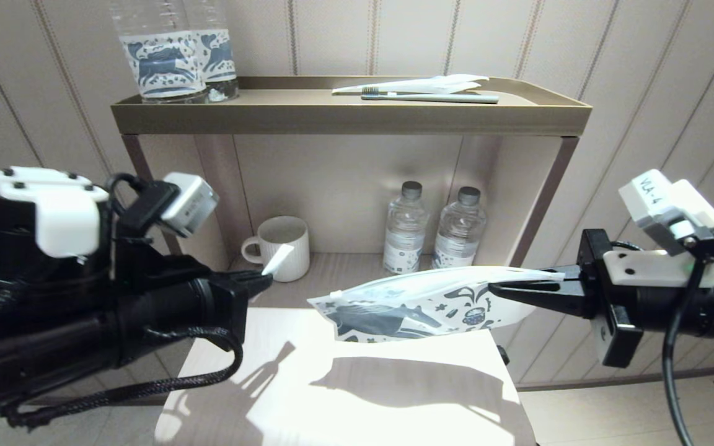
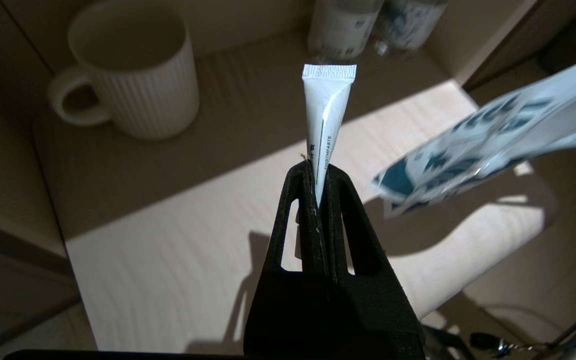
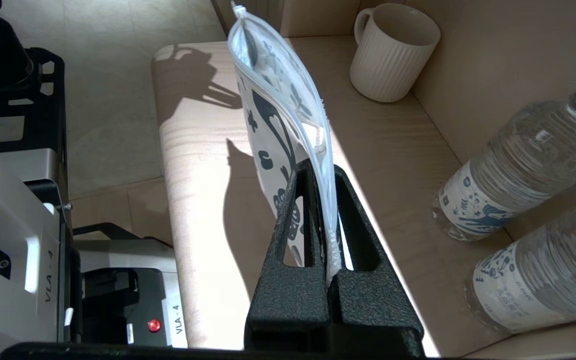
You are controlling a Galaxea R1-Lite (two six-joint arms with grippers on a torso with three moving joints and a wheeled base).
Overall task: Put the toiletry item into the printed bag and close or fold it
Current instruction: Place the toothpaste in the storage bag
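A small white toothpaste tube (image 2: 327, 115) sticks out of my left gripper (image 2: 318, 172), which is shut on its narrow end. In the head view the toothpaste tube (image 1: 277, 259) shows just in front of the mug, at the left gripper (image 1: 258, 279). The printed bag (image 1: 419, 305), white with a blue-grey horse, hangs in the air over the table. My right gripper (image 1: 499, 289) is shut on its right end. In the right wrist view the printed bag (image 3: 273, 105) rises from the right gripper (image 3: 320, 172), its zip mouth slightly parted. Tube and bag are apart.
A white ribbed mug (image 1: 279, 246) and two water bottles (image 1: 434, 229) stand in the lower shelf. On the top shelf (image 1: 351, 118) lie a toothbrush (image 1: 431, 97), a plain white wrapper (image 1: 431, 83) and two more bottles (image 1: 174, 49). A pale table (image 1: 344, 384) lies below.
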